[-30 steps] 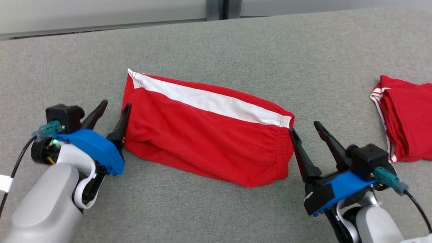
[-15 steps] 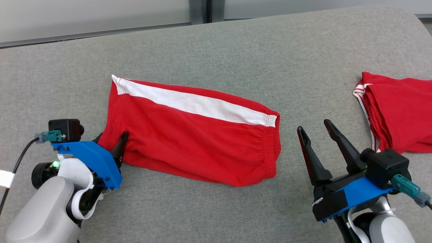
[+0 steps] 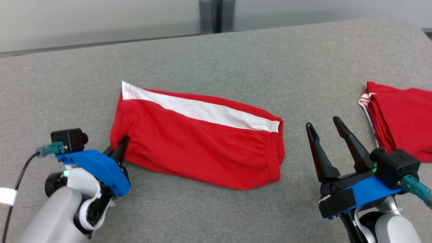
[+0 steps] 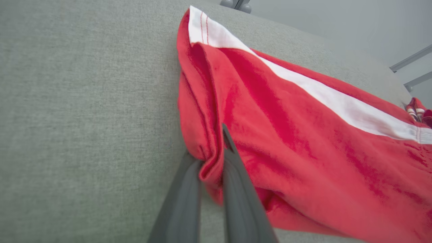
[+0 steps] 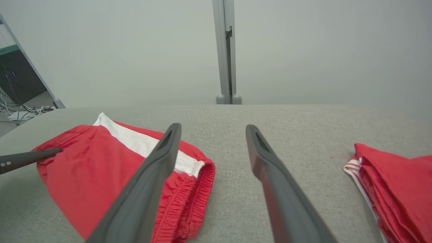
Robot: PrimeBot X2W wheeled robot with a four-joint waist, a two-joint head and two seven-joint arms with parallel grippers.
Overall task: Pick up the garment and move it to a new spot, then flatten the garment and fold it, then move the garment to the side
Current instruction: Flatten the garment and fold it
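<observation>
Head view looks down on a grey cloth-covered surface [image 3: 216, 57], with a pale wall [image 3: 101, 20] and a grey upright post [image 3: 216, 15] behind it. Mid-surface lie the red shorts [image 3: 199, 141], folded, white stripe on top. The left gripper [image 3: 118, 145] is pinched on their left edge. The right gripper [image 3: 323, 123] stands spread near their waistband, between them and a second folded red garment [image 3: 401, 118] at the right edge

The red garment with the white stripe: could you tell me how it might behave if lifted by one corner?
Probably floppy: the red garment bunches into soft folds where the left fingers pinch its edge. Thin layers suggest it is light; it would likely sag and unfold.
</observation>
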